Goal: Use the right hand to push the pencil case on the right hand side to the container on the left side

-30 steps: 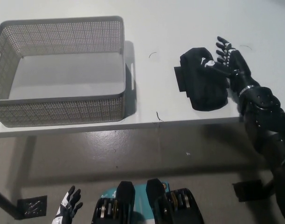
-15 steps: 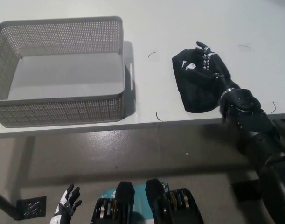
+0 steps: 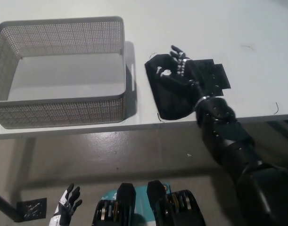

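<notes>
White left hand (image 3: pixel 67 210) noted low at the near left, off the table, fingers apart and holding nothing. Grey perforated rectangular basket (image 3: pixel 63 112) standing on the left part of the white table (image 3: pixel 257 28), with the black soft pencil case (image 3: pixel 169 94) lying near its right wall, a narrow strip of tabletop between them, close to the table's near edge. Black right hand (image 3: pixel 181 68) laid flat against the case's right side and top, fingers extended and close together, gripping nothing.
</notes>
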{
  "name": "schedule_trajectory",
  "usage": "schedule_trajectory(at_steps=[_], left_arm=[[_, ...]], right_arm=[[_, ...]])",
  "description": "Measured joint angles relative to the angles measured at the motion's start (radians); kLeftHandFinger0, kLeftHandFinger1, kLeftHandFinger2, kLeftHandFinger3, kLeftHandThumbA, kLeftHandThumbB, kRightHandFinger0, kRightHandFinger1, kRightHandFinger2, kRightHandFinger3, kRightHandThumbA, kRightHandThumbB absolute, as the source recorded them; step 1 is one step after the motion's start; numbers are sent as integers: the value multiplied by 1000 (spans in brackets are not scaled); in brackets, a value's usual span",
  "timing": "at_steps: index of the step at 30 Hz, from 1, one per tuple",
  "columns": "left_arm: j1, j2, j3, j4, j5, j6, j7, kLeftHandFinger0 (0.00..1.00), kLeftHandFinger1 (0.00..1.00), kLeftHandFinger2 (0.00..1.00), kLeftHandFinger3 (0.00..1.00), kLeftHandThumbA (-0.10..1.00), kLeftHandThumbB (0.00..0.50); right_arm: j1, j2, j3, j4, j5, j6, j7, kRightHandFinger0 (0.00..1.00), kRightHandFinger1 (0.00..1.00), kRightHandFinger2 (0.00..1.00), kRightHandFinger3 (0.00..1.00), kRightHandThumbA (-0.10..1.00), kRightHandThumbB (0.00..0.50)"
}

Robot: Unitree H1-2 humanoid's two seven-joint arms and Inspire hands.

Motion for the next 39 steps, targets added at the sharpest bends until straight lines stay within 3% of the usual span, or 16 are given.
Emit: schedule_trajectory(at_steps=[8,14,17,21,31,34,39], left_arm=[[-2,1,1,-9,-9,0,-1,1000,1000,1000,1000,1000,182],[-6,1,2,-11,-11,-1,-5,1000,1000,1000,1000,994,181],[-8,1,4,-13,-11,-1,-6,1000,1000,1000,1000,992,186],[-10,2,9,-16,-11,-1,-8,1000,1000,1000,1000,993,192],[-22,2,14,-16,-11,-2,-12,1000,1000,1000,1000,994,191],[-23,2,14,-16,-11,-2,-12,1000,1000,1000,1000,998,192],[-22,4,17,-16,-11,-2,-13,1000,1000,1000,1000,997,199]], right_arm=[[-1,73,-58,0,38,-11,0,1000,1000,1000,1000,1000,286],[-12,118,-107,0,71,-19,-10,1000,1000,1000,1000,1000,281],[-21,138,-127,-1,86,-27,-21,1000,1000,1000,1000,1000,252],[-25,164,-160,-3,113,-37,-25,1000,1000,1000,1000,1000,267],[-26,193,-173,-14,141,-56,-51,1000,1000,1000,1000,1000,302],[-26,195,-173,-17,149,-61,-51,1000,1000,1000,1000,1000,281],[-26,194,-172,-36,152,-64,-40,1000,1000,1000,1000,1000,311]])
